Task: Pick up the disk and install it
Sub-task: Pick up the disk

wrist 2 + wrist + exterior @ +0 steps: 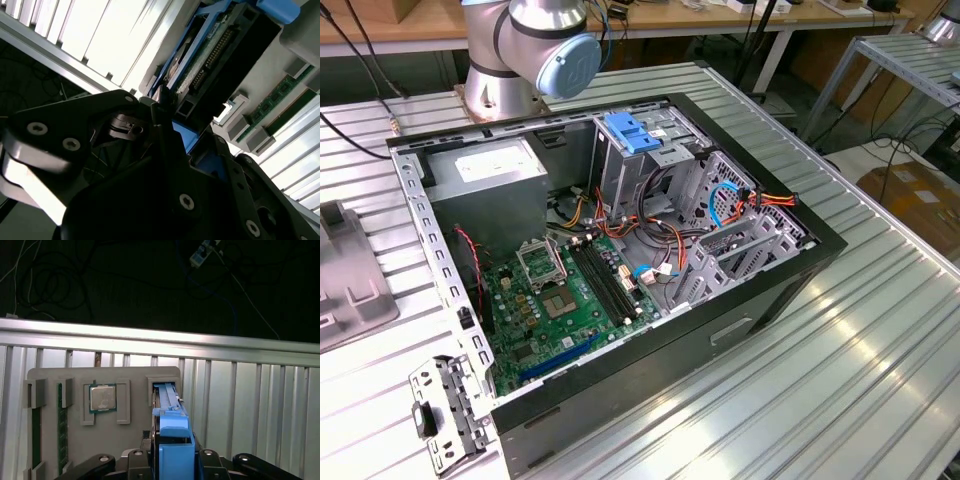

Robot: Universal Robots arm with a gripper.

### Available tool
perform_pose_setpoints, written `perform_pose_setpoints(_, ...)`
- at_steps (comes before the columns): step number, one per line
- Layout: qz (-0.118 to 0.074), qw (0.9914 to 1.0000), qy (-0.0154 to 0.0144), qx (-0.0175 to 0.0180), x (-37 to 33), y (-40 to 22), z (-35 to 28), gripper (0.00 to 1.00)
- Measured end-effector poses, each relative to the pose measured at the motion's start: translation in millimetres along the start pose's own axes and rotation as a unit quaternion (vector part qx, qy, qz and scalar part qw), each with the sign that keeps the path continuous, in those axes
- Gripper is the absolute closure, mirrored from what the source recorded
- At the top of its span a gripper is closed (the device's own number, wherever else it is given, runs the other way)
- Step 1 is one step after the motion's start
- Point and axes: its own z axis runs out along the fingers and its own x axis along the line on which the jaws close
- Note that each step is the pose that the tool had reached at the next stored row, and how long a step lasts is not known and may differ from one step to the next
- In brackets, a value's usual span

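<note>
In both wrist views the disk stands on edge in a slot of a grey holder tray. Its blue side rails run along the top, and its green circuit board and black connector face the second wrist view. My gripper sits directly over the disk, its black fingers pressed against both sides of the blue rail, shut on it. In the exterior view the open computer case lies on the table, and the arm's base stands behind it.
The grey tray also holds a processor chip and memory sticks. Inside the case are a drive cage with a blue latch handle, a grey power supply, a green motherboard and loose cables. A metal bracket lies beside the case.
</note>
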Motion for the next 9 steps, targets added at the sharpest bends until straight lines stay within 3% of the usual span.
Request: perform_pose_setpoints(9, 0.0, 1.0, 0.0, 0.0, -1.0, 0.3, -7.8, 0.63)
